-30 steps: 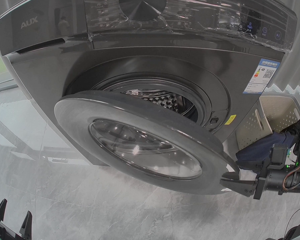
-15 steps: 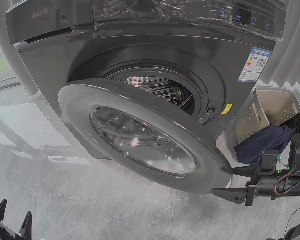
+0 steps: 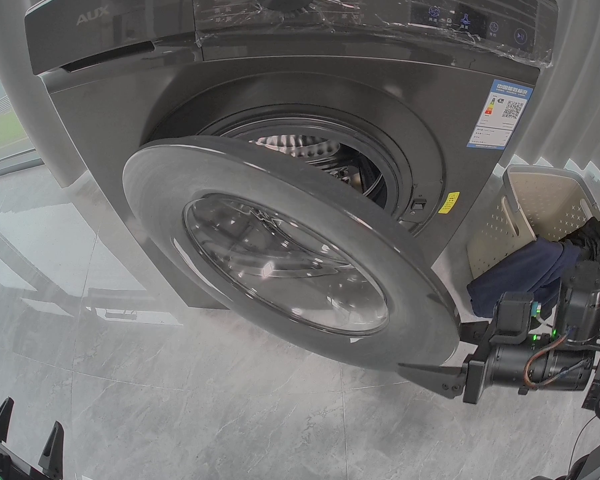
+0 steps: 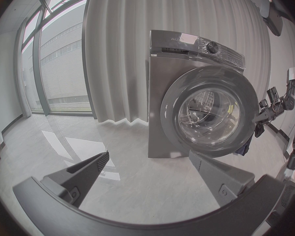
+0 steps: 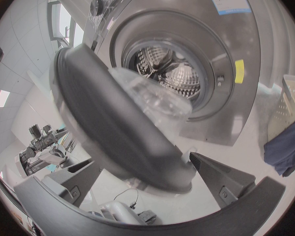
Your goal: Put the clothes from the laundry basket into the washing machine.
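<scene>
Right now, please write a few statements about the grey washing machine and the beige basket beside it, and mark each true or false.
1. The round glass-windowed door of the grey washing machine stands open. True.
2. The beige perforated plastic laundry basket stands right of the machine. True.
3. The right gripper is shut on the dark blue garment. False: it is open astride the door's edge; the garment hangs over the basket's rim.
4. Clothes fill the steel drum. False: its visible part is bare.

Washing machine [image 3: 300, 95] on floor [image 3: 180, 401], door [image 3: 407, 281] open, out front. Laundry basket [image 3: 547, 201] just right of machine, clothes [image 3: 520, 275] over its front rim. Right gripper [image 3: 440, 351] at door's right edge.
</scene>
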Motion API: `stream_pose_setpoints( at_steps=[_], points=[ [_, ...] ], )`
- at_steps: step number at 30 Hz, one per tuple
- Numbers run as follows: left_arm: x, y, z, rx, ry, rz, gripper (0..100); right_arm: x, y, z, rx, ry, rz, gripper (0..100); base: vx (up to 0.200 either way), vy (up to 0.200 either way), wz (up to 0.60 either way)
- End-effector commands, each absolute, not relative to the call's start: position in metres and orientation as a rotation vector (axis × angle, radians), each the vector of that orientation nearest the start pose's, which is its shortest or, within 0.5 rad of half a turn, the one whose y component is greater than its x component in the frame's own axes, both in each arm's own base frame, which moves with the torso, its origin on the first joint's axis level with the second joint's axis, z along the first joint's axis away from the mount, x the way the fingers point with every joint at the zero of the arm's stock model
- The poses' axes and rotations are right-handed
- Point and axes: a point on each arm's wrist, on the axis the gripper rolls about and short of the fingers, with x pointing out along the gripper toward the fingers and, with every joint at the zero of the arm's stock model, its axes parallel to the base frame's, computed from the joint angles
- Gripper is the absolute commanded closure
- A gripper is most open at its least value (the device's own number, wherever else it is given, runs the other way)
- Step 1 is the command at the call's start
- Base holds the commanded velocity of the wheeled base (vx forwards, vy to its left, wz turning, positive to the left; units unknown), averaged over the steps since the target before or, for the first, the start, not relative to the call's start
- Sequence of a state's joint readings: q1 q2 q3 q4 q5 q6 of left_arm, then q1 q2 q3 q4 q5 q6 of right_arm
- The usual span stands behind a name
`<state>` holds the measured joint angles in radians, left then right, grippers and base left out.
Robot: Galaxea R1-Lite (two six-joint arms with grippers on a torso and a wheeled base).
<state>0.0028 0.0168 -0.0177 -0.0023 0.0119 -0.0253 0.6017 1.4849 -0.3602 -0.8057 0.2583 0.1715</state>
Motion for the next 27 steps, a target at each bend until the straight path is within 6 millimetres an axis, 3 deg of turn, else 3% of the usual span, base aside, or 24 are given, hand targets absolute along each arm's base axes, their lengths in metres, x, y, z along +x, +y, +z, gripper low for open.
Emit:
stream_pose_setpoints(
  at_steps=[1, 8, 11, 13, 20, 24, 25, 27],
  points=[
    [-0.022, 0.0, 0.076, -0.026, 0.001, 0.015, 0, 0.164, 0.129, 0.121, 0.082, 0.476, 0.839, 0, 0.0, 0.0, 0.0],
    [-0.022, 0.0, 0.076, -0.026, 0.001, 0.015, 0, 0.14, 0.109, 0.11, 0.075, 0.513, 0.825, 0, 0.0, 0.0, 0.0],
    [-0.022, 0.0, 0.076, -0.025, 0.001, 0.015, 0, 0.124, 0.096, 0.096, 0.062, 0.57, 0.806, 0, 0.0, 0.0, 0.0],
    [-0.022, 0.0, 0.076, -0.025, 0.001, 0.015, 0, 0.124, 0.088, 0.092, 0.064, 0.581, 0.76, 0, 0.0, 0.0, 0.0],
    [-0.022, 0.0, 0.076, -0.023, 0.001, 0.015, 0, 0.151, 0.071, 0.105, 0.104, 0.502, 0.599, 0, 0.0, 0.0, 0.0],
    [-0.022, 0.0, 0.076, -0.025, 0.001, 0.015, 0, 0.177, 0.081, 0.12, 0.116, 0.446, 0.595, 0, 0.0, 0.0, 0.0],
    [-0.022, 0.0, 0.076, -0.025, 0.001, 0.015, 0, 0.177, 0.081, 0.12, 0.116, 0.446, 0.595, 0, -0.2, 0.0, 0.0],
    [-0.022, 0.0, 0.076, -0.025, 0.001, 0.015, 0, 0.196, 0.092, 0.128, 0.118, 0.419, 0.589, 0, -0.2, 0.0, 0.0]
  ],
)
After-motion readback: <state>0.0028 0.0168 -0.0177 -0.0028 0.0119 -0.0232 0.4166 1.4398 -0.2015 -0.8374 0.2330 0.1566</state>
